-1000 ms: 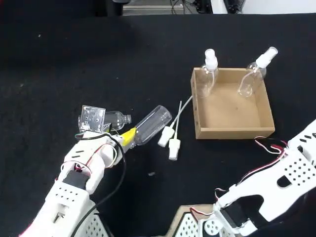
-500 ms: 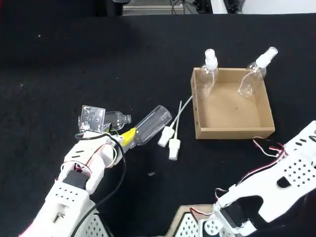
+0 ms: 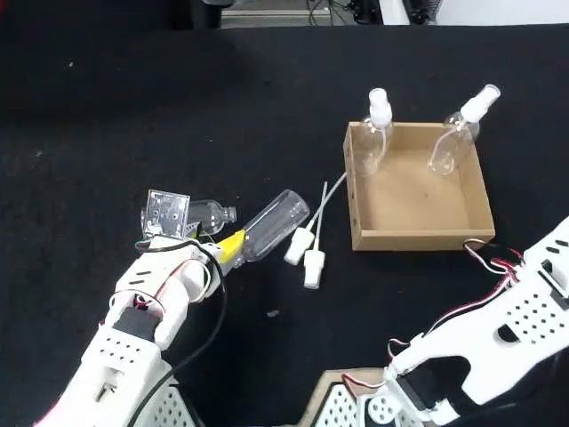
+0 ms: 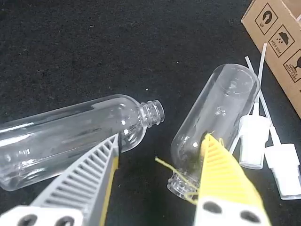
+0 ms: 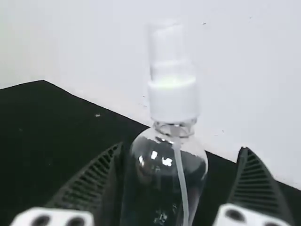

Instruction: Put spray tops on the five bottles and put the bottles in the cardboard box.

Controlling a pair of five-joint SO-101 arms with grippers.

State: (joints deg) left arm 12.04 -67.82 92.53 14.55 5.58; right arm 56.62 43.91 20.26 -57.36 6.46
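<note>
Black cloth covers the table; take the cardboard box as your mark for everything else. Nearest you, short of the box and off its right-hand corner, the right arm is raised; the right gripper has a capped bottle upright between its jaws, its spray top seated on the neck; I judge it not yet gripped, since the jaws are still open. Out from the box's left wall, your left gripper hovers with jaws spread wide and nothing in them, above two bare bottles lying on the cloth; the closer bottle points its open neck away from the box, under the yellow jaw; the farther bottle lies beyond it, well apart from the box. Between the closer bottle and the box wall lie two loose spray tops, their tubes running toward the box. Inside the box, at its two far corners, two finished bottles lean with tops on. By my count two are done; one is capped and wants boxing; two want both a top and boxing.
</note>
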